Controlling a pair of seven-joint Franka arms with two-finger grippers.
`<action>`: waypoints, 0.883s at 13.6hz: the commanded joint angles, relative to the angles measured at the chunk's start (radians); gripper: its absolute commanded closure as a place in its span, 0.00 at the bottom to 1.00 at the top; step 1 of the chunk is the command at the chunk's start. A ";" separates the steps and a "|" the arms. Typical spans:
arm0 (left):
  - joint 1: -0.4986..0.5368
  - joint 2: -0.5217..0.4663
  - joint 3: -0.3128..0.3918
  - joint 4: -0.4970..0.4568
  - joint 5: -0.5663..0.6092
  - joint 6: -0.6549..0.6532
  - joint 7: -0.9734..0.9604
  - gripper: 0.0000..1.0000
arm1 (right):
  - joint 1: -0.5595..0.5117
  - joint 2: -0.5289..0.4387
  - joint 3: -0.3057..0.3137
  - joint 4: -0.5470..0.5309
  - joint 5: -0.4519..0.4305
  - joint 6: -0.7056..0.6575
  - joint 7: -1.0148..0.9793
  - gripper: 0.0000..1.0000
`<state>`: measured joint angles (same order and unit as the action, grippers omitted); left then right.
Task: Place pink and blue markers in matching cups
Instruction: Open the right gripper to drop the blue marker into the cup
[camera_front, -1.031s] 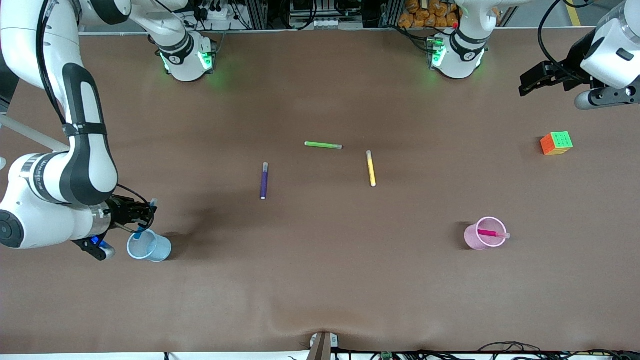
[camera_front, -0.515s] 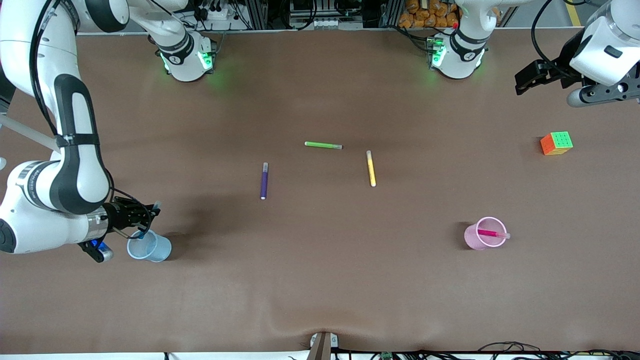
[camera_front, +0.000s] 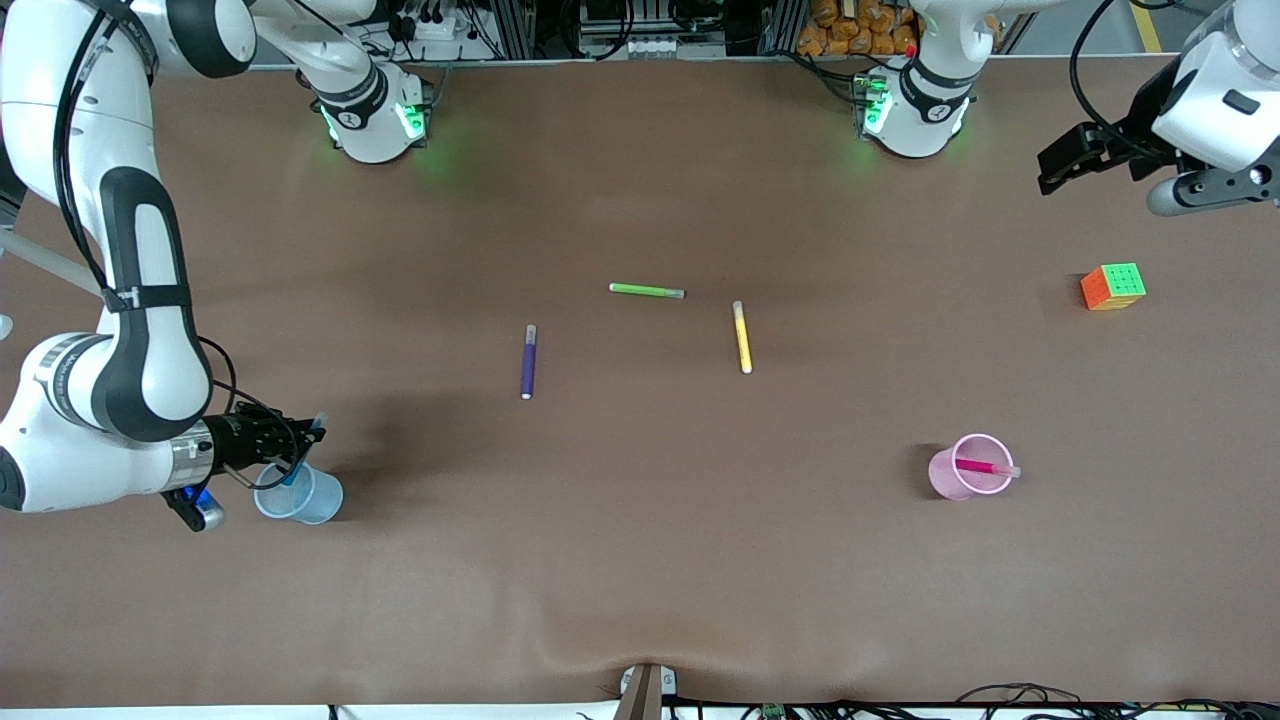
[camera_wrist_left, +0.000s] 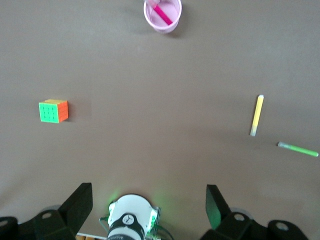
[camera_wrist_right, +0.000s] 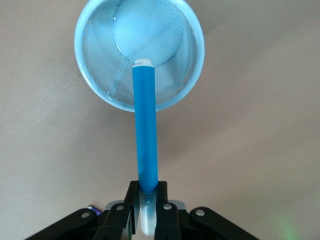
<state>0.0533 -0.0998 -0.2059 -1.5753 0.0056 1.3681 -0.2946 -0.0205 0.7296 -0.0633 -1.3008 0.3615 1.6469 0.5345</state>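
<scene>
The right pincer (camera_wrist_right: 147, 200), clamped on the blue marker (camera_wrist_right: 145, 125), tips its white end into the blue cup (camera_front: 297, 494), lined up for a drop. The pink marker (camera_front: 985, 467) already sits in the pink cup (camera_front: 963, 470). The left pincer (camera_wrist_left: 149, 207) waits, spread apart, up by the cube (camera_front: 1113, 286).

the right gripper (camera_front: 300, 440) holds the blue marker (camera_front: 303, 450) over the blue cup (camera_front: 310, 497), while the pink marker (camera_front: 985, 467) rests in the pink cup (camera_front: 950, 480).
</scene>
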 joint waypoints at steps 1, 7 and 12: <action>0.008 -0.020 -0.003 -0.006 0.013 0.040 -0.008 0.00 | -0.026 0.022 0.019 0.034 0.024 0.007 0.010 1.00; 0.008 -0.011 -0.003 -0.006 0.013 0.066 -0.008 0.00 | -0.035 0.030 0.017 0.048 0.023 0.031 0.010 0.87; 0.008 -0.011 -0.003 -0.008 0.014 0.065 -0.009 0.00 | -0.045 0.042 0.019 0.049 0.025 0.042 0.013 0.75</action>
<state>0.0543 -0.1004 -0.2028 -1.5756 0.0056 1.4248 -0.2946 -0.0432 0.7453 -0.0633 -1.2869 0.3689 1.6938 0.5352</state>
